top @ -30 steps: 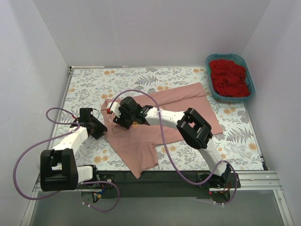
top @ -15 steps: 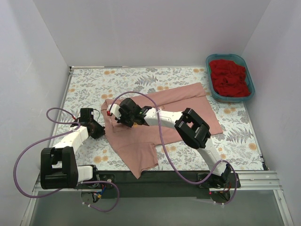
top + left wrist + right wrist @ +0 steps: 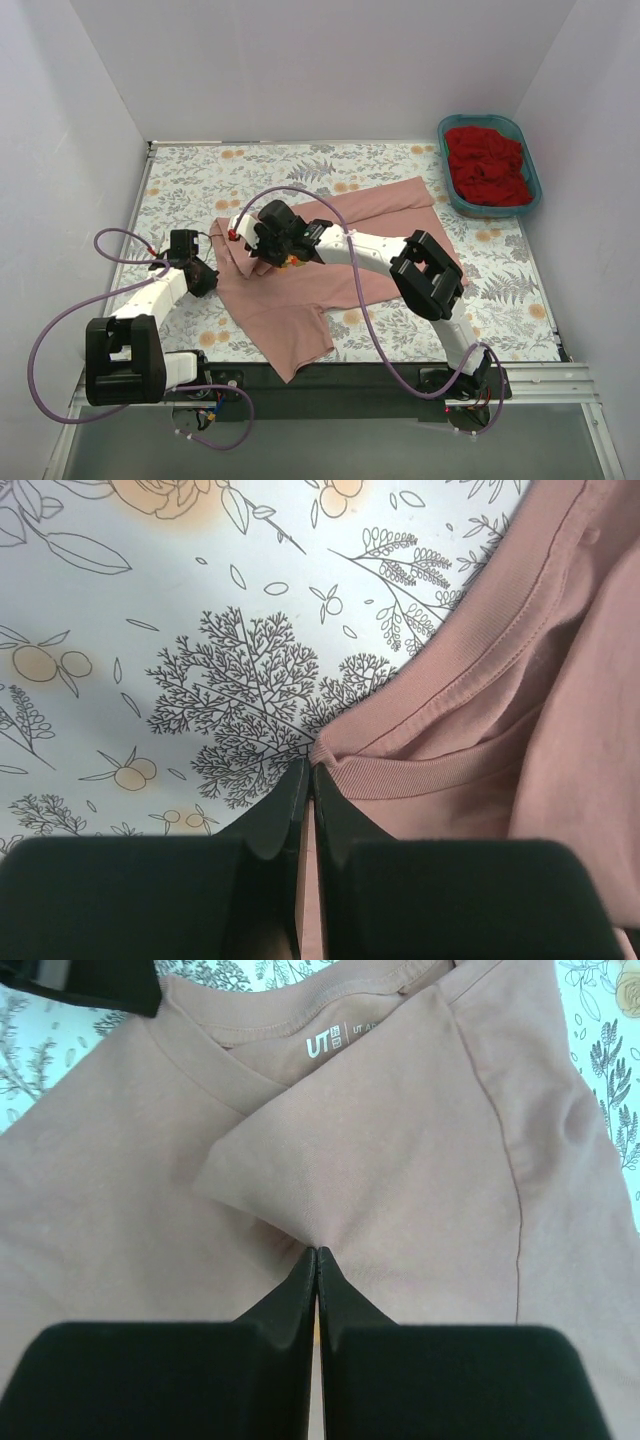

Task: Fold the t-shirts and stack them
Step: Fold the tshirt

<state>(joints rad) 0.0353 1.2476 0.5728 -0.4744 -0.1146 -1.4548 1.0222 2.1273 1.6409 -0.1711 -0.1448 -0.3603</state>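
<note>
The salmon-pink t-shirt lies spread on the table, its collar end toward the left. My left gripper sits at the shirt's left edge. In the left wrist view this gripper is shut on the ribbed collar corner of the pink t-shirt. My right gripper is over the collar area. In the right wrist view it is shut on a raised pinch of the pink cloth, just below the neck label. The red t-shirt lies bunched in the tub.
The teal oval tub stands at the back right corner. A grey-and-orange floral cloth covers the table. White walls close in three sides. Purple cables loop beside the left arm.
Both grippers have closed on the pink t-shirt. The collar area has bunched up slightly between them, and the right arm's elbow has shifted a little to the right.
</note>
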